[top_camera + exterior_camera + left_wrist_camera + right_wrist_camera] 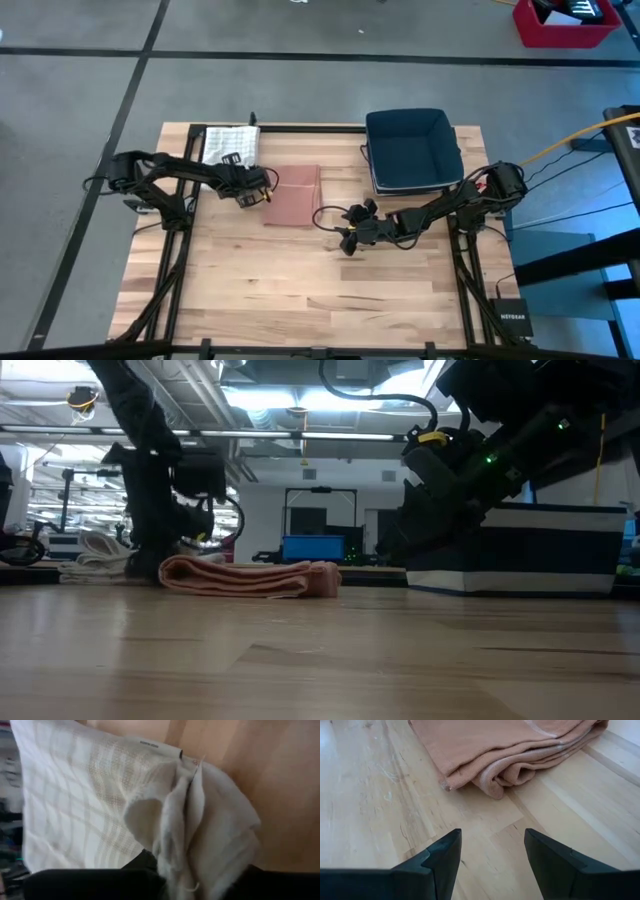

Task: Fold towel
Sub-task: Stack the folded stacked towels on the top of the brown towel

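One towel looks finished: the pink towel [293, 197] lies folded in a flat bundle near the middle of the bench [300, 290], its layered edges showing in the right wrist view. What seems left is the white checked towel [230, 146], lying at the bench's far left corner. The left tool [256, 188] sits at that towel's near corner, and its wrist view shows white cloth bunched between its fingers, so it appears pinched narrow on the fabric. The right tool [352, 228] hovers with its fingers partly open and empty, just beside the pink towel, not touching it.
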### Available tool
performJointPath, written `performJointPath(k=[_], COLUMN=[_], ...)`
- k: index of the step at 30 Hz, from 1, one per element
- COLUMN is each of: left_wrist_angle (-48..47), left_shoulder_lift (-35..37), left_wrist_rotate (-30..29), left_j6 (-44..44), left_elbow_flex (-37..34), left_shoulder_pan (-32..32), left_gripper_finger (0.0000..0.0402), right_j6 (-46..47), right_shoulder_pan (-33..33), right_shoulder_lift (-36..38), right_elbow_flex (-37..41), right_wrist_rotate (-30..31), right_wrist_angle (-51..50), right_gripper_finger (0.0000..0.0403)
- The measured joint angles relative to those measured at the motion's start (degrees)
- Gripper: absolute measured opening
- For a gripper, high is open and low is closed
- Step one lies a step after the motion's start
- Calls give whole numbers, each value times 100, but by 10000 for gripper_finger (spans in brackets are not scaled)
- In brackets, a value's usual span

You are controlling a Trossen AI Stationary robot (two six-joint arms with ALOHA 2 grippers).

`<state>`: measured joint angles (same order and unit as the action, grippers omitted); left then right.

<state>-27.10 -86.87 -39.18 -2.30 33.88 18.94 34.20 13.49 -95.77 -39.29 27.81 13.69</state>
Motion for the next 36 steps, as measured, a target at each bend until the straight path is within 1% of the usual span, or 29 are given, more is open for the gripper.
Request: performJointPath(k=[3,6,9,12,14,16,20,26,31,36], left_wrist_angle=[-642,-1189,-1917,-2342,-2549,-2574,-2557,-2147,-2173,-2448], left_shoulder_lift=[450,814,987,1014,1014,1015,1016,951,492,-110], left_wrist_rotate=[594,999,1074,1147,1331,1507,1518,1508,1491,1349], left_j6=[198,391,446,360,362,453,688,1096,1206,1497], left_elbow_flex=[307,778,1305,1834,2130,2392,2720,3005,3313,3830], left_shoulder_pan=[15,39,42,28,17,-29,-314,-884,-1229,-1485], left_gripper_finger=[58,58,58,58,58,58,58,58,58,58], right_j6=[0,2,3,7,67,160,189,199,199,199], right_shoulder_pan=[-1,-2,-2,32,42,46,48,118,116,116], right_shoulder_lift=[0,0,0,-1,0,0,0,0,0,0], right_elbow_flex=[-2,-2,-4,-7,-7,-7,-7,-7,-7,-6], right_wrist_rotate=[-2,-116,-354,-593,-633,-674,-810,-804,-798,-796], right_wrist_angle=[35,184,334,398,381,383,378,382,377,376], right_gripper_finger=[221,221,221,221,221,221,221,221,221,221])
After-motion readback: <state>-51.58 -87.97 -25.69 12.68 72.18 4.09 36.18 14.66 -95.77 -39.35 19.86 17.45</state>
